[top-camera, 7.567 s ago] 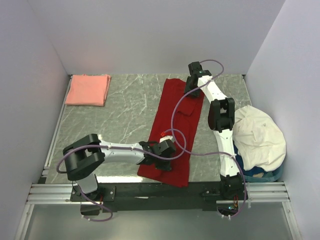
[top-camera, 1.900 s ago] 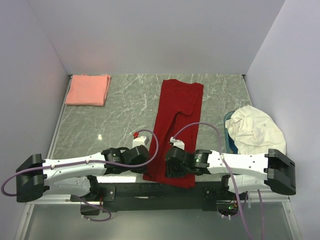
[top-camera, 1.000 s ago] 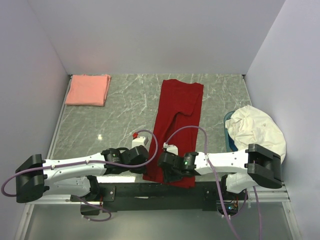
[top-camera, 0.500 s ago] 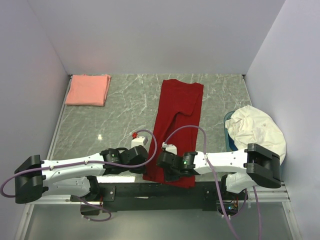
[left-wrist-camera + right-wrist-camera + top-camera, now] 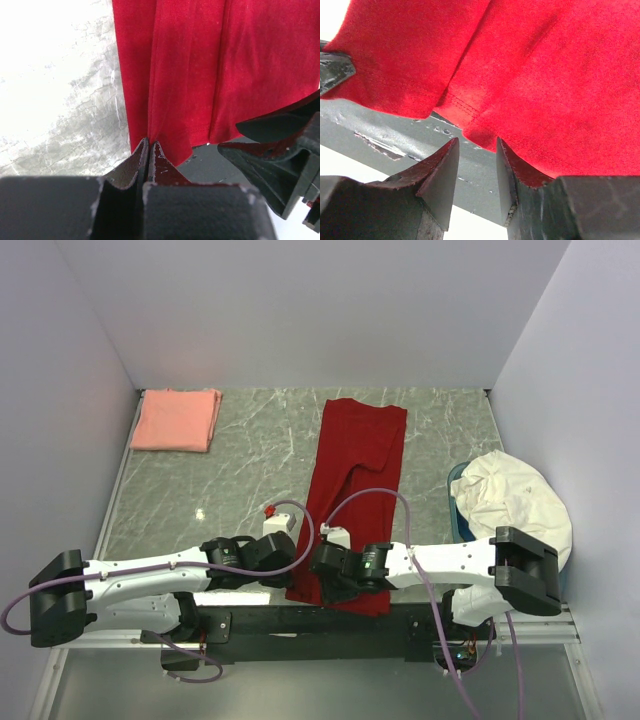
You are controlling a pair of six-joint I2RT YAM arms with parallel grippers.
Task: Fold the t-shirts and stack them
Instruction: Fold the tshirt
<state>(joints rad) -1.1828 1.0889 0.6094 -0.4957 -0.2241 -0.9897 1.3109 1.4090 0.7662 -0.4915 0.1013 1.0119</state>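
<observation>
The surface [image 5: 250,460] carries two shirts. The red shirt [image 5: 355,455] lies as a long narrow strip down the middle, sides already folded in, its far end near the back wall and its near hem at the front edge. At the right a white cloth [image 5: 515,500] is heaped in a blue basket [image 5: 455,502]. The pink shirt [image 5: 177,420] sits folded in the far left corner, well apart from the red one.

The left hand [image 5: 150,147] is clamped on the near left corner of the red hem – a fold of cloth runs straight into its closed tips. The right hand [image 5: 477,141] is just beside it at the same hem, jaws apart, the stitched edge at the gap but not pinched.

The step looks like the lengthwise fold of the red shirt. Next, the right hand likely needs to close on the hem – then both lift and carry it toward the far end, keeping level.
</observation>
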